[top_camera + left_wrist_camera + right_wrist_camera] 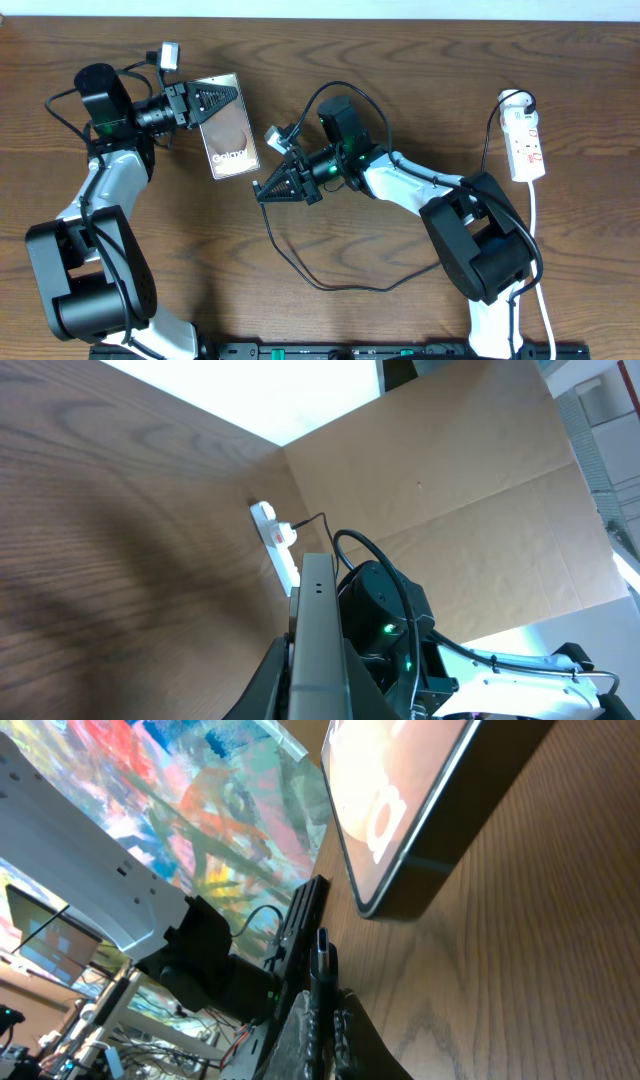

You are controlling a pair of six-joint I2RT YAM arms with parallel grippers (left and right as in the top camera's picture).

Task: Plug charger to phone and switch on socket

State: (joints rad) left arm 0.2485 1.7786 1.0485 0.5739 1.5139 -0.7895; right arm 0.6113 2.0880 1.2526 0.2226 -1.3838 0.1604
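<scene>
The phone [229, 132] is a glossy brown slab with white "Galaxy" lettering. My left gripper [222, 99] is shut on its far end and holds it tilted; its edge shows in the left wrist view [318, 630]. My right gripper [266, 189] is shut on the charger tip [322, 952], just below the phone's near end [400, 810]. The tip is apart from the phone. The black charger cable [300, 265] loops across the table. The white socket [525, 140] lies at the far right and also shows in the left wrist view [277, 540].
The socket's white cord [538, 250] runs down the right side to the front edge. A white plug [524, 100] sits in the socket's far end. A cardboard wall [450, 480] stands to the right of the table.
</scene>
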